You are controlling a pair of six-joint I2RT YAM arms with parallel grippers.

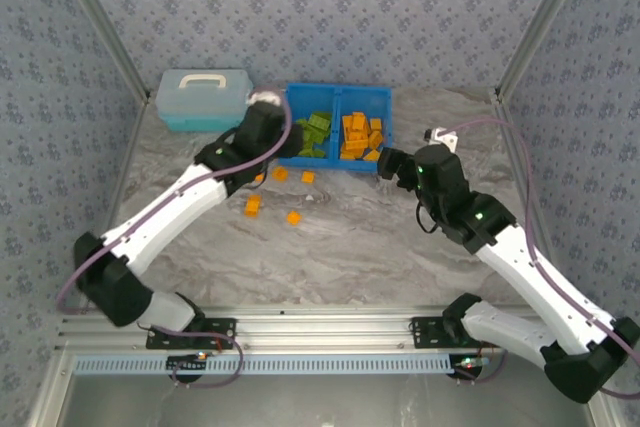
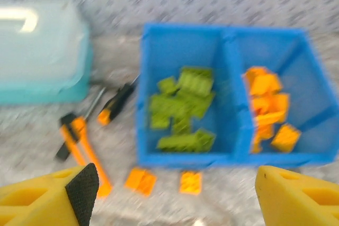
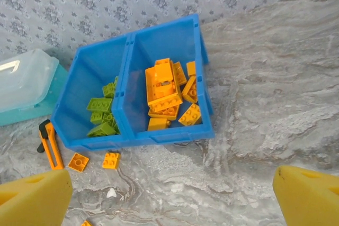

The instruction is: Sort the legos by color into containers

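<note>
The blue bin (image 1: pixel 310 87) sits at the far edge of the worktop (image 1: pixel 400 247), about midway between the arms. This probably lets either arm drop into it. Its long axis runs nearly along that far edge, its open top faces up, and its centre wall runs front to back. The left compartment (image 1: pixel 315 132) holds the green legos (image 2: pixel 183 107) and the right compartment (image 1: pixel 360 135) holds the orange legos (image 3: pixel 164 91), all heaped at mixed angles. Four loose orange bricks (image 1: pixel 281 174) are unsorted on the worktop. Two lie just beside the bin's near wall below the left compartment, and two lie nearer the arms, well apart from the bin. The pair by the wall lies flat, only the right one with studs up, and they look close to square, so no clear long axis shows. The left claw (image 2: pixel 172 197) hangs over the bin's left compartment with its fingers spread wide and nothing between them, which reads as lining up for a pick. The right claw (image 3: pixel 172 199) is likewise apart and empty. It hovers off the bin's near right corner and faces the orange side, likely waiting out of the other arm's way. A pale blue case (image 1: pixel 203 97) stands at the far left, and an orange-and-black hand tool (image 2: pixel 79 141) lies in front of it, just left of the bin and not touching the bricks.
</note>
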